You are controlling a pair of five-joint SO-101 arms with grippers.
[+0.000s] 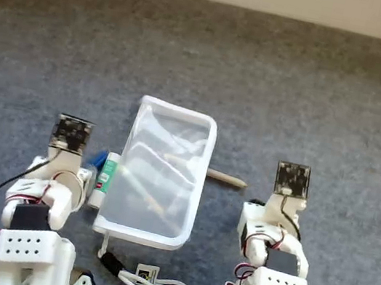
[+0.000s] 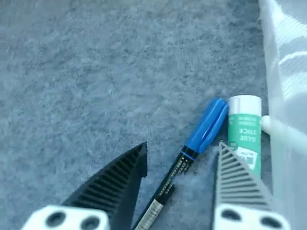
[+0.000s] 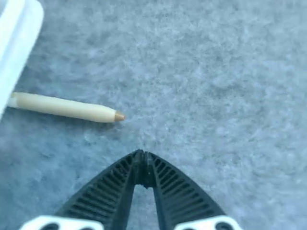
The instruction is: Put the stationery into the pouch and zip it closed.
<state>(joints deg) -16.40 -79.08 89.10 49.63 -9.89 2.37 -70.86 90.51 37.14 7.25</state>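
Note:
A translucent white pouch [image 1: 159, 174] lies flat on the grey carpet between the two arms, its edge also in the left wrist view [image 2: 288, 72]. Against its left side lie a blue-capped pen [image 2: 204, 129] and a green-and-white glue stick [image 2: 244, 127], seen from above as pen [image 1: 96, 161] and glue stick [image 1: 105, 178]. My left gripper [image 2: 181, 149] is open just above the pen's barrel. A cream pencil [image 3: 64, 107] sticks out from under the pouch's right side [image 1: 226, 179]. My right gripper [image 3: 142, 154] is shut and empty, a short way from the pencil's tip.
A black zipper pull with a looped white cord [image 1: 151, 283] lies on the carpet by the pouch's near corner. Grey carpet [image 1: 296, 87] stretches open behind the pouch to a pale wall at the back.

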